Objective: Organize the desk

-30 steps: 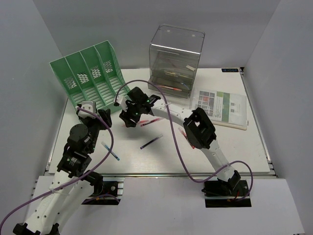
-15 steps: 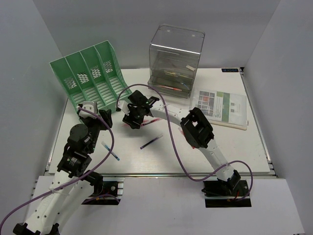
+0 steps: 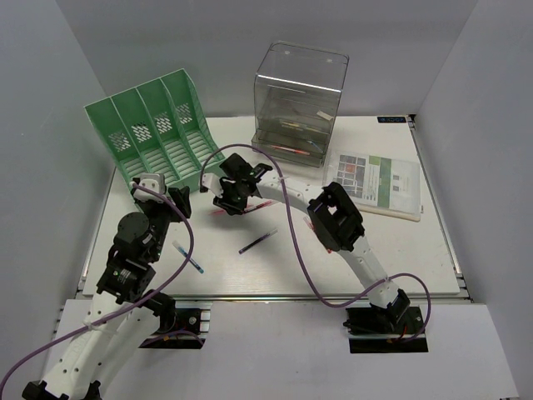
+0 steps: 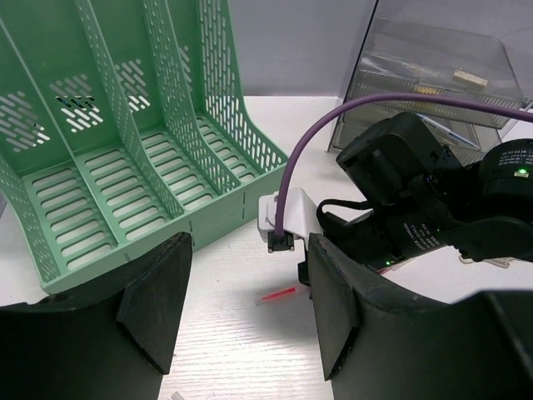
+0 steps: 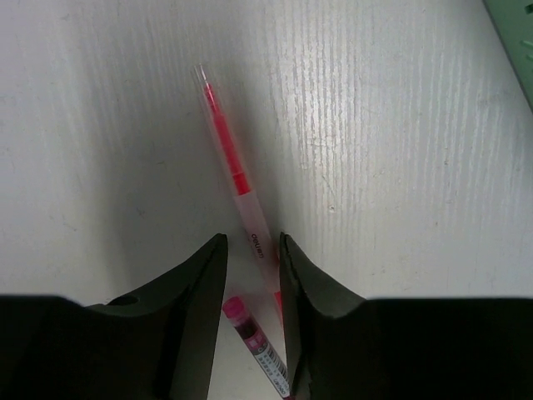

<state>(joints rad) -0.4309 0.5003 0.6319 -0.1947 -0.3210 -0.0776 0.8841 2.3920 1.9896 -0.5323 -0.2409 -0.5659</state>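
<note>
1. The desk (image 3: 416, 250) fills the middle of the top view, a white top between pale grey walls. Its near edge lies just beyond the two arm bases, and both arms cover parts of it.
2. The right gripper (image 5: 251, 250) points down at the desk just in front of the green file rack (image 3: 154, 125). Its jaws are parted only narrowly and straddle a red pen (image 5: 225, 150) lying flat. A thin strip of shadowed desk shows between the pen and one finger, so the pen is not clamped.
3. The pen's rear end disappears between the fingers (image 5: 187, 317). A second red pen (image 5: 250, 333), with a printed label, lies lower in the same gap and is cut off by the bottom edge. Whether the two pens touch cannot be made out.
4. From above, the right gripper's body hides much of one red pen, while most of the other shows.
5. The left gripper (image 4: 250, 267) sits near the rack's front corner, jaws wide apart and holding nothing.
6. In the left wrist view the rack is cut off at the top and left. The right arm's dark wrist blocks part of the clear drawer box (image 4: 441, 67).
7. The box's contents are thin, blurred shapes behind the plastic.
8. A dark pen (image 3: 258, 242) and a blue pen (image 3: 187, 257) lie loose on the desk, apart from each other.
9. A printed sheet (image 3: 375, 182) lies beside the box, one corner behind the right arm's elbow.
</note>
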